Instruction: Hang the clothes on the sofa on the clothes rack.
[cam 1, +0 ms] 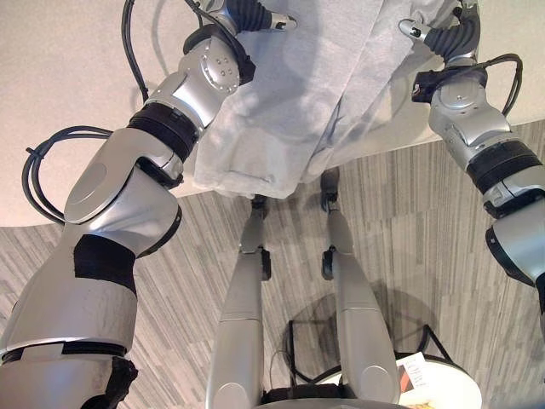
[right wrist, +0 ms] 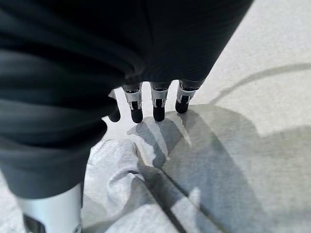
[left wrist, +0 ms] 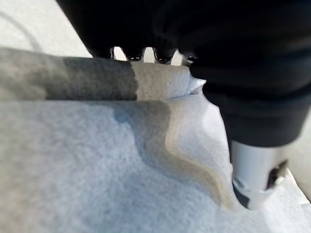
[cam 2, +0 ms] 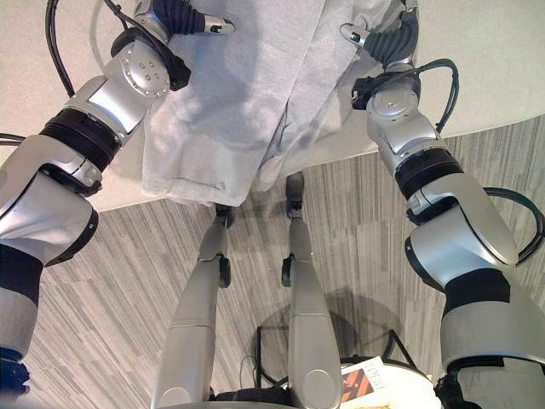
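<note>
Left hand point(left wrist: 146, 54) fingers buried in grey garment point(cam 1: 289, 102), grip unclear, right hand point(right wrist: 146, 104) fingers straight on it

Pale grey garment point(cam 1: 281, 102), perhaps lavender-tinged; beige sofa point(cam 1: 60, 77)

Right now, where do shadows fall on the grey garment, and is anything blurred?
Left wrist view: a dark shadow band crosses the grey garment below the left hand. Right wrist view: finger shadows stretch over the cloth; the right hand cover up close is soft.
</note>
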`<state>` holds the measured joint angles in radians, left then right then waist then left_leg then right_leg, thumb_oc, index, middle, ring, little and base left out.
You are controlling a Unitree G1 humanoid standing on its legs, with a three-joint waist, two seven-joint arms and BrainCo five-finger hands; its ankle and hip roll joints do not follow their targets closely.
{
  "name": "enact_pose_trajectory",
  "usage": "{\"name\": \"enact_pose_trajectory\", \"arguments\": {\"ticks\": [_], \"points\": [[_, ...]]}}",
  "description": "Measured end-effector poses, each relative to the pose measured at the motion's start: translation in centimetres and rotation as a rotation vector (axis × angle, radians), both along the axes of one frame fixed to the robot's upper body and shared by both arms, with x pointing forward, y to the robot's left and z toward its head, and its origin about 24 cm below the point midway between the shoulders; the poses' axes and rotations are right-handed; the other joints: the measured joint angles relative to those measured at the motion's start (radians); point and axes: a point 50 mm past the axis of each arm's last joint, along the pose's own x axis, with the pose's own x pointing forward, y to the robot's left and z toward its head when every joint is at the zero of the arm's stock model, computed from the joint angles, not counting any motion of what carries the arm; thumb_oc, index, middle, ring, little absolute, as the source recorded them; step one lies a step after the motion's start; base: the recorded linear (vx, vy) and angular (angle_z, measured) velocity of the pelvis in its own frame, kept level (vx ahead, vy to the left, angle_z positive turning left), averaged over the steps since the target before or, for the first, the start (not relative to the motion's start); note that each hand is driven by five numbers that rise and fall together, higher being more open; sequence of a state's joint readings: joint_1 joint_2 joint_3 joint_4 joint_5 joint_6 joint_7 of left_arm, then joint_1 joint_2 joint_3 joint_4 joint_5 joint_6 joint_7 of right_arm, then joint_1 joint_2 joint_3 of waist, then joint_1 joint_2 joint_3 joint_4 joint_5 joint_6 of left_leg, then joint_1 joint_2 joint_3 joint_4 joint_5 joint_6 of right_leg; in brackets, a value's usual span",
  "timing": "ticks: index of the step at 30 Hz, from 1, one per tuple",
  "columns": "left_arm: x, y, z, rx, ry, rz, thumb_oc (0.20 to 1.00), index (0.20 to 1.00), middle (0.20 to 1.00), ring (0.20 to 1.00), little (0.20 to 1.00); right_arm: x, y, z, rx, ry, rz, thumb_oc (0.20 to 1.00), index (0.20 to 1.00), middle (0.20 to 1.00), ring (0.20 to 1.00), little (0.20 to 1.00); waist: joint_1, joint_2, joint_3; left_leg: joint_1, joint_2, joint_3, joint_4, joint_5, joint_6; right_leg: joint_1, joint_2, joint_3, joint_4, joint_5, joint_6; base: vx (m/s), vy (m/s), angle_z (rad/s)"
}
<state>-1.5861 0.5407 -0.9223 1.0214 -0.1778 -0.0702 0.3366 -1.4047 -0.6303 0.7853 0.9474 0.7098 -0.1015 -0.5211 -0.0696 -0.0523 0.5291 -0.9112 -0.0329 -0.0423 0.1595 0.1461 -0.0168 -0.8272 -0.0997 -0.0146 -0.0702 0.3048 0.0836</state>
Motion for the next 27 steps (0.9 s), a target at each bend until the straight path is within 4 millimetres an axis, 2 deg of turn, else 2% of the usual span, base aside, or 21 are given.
{"name": "enact_pose_trajectory", "arguments": {"ticks": [6,10,11,14,15,16,22,27], "points": [[0.0,0.2,0.1,0.002,0.001,0.004,1.0,1.0,1.0,1.0,1.0,0.2,0.3,0.3,-0.156,0.031,-0.041,1.0,1.0,1.0,1.0,1.0,0.004,0.0,0.0,-0.002,0.011,-0.006,0.0,0.0,-0.01,0.0,0.01,-0.011,0.0,-0.007,-0.011,0.0,0.0,0.0],[0.0,0.2,0.1,0.003,-0.002,-0.003,1.0,1.0,1.0,1.0,1.0,0.2,0.2,0.2,-0.198,0.034,-0.046,1.0,1.0,1.0,1.0,1.0,0.004,0.002,-0.001,-0.006,0.013,-0.016,0.0,0.001,-0.012,0.0,0.013,-0.023,0.0,-0.007,-0.011,0.0,-0.011,0.03],[0.0,0.2,0.1,0.027,-0.001,0.001,1.0,1.0,1.0,1.0,1.0,0.5,-0.2,0.1,-0.346,0.073,-0.094,1.0,1.0,1.0,1.0,1.0,0.004,0.002,-0.001,-0.008,0.014,-0.02,0.002,0.001,-0.014,0.0,0.015,-0.024,0.0,-0.007,-0.011,0.0,-0.024,0.05],[0.2,0.0,0.2,0.065,0.013,0.012,1.0,1.0,1.0,1.0,1.0,0.8,-0.5,0.5,-0.449,0.129,-0.13,1.0,1.0,1.0,1.0,1.0,0.004,0.002,-0.001,-0.008,0.015,-0.028,0.003,0.004,-0.017,0.001,0.017,-0.028,0.004,-0.007,-0.012,0.0,-0.014,0.04],[0.1,-0.1,0.4,0.069,0.016,0.011,0.583,0.583,0.583,0.583,0.583,0.8,-0.5,0.9,-0.459,0.146,-0.133,1.0,1.0,1.0,1.0,1.0,0.004,0.002,-0.001,-0.009,0.015,-0.029,0.003,0.005,-0.018,0.001,0.017,-0.029,0.004,-0.006,-0.012,0.0,0.0,0.0],[0.2,-0.2,0.2,0.075,0.026,0.012,0.2,0.2,0.2,0.2,0.2,1.0,-0.5,0.8,-0.498,0.174,-0.141,0.2,0.2,0.2,0.2,0.2,0.005,0.004,-0.003,-0.008,0.015,-0.03,0.004,0.006,-0.02,0.001,0.017,-0.029,0.005,-0.006,-0.013,0.0,0.0,0.0],[0.4,-1.4,-0.4,0.087,0.063,-0.024,0.2,0.2,0.2,0.2,0.2,0.8,-1.5,2.4,-0.519,0.205,-0.235,0.2,0.2,0.2,0.2,0.2,0.026,0.015,-0.011,-0.009,0.015,-0.031,0.001,0.01,-0.025,0.0,0.018,-0.029,0.005,-0.012,-0.02,0.0,0.0,0.0],[0.6,-0.9,-0.7,0.09,0.088,-0.012,0.2,0.2,0.2,0.2,0.2,0.6,-1.5,3.1,-0.515,0.187,-0.232,0.2,0.2,0.2,0.2,0.2,0.025,0.015,-0.011,-0.005,0.018,-0.029,-0.001,0.014,-0.02,0.001,0.022,-0.029,0.005,0.006,-0.027,0.0,0.003,-0.01]]}}
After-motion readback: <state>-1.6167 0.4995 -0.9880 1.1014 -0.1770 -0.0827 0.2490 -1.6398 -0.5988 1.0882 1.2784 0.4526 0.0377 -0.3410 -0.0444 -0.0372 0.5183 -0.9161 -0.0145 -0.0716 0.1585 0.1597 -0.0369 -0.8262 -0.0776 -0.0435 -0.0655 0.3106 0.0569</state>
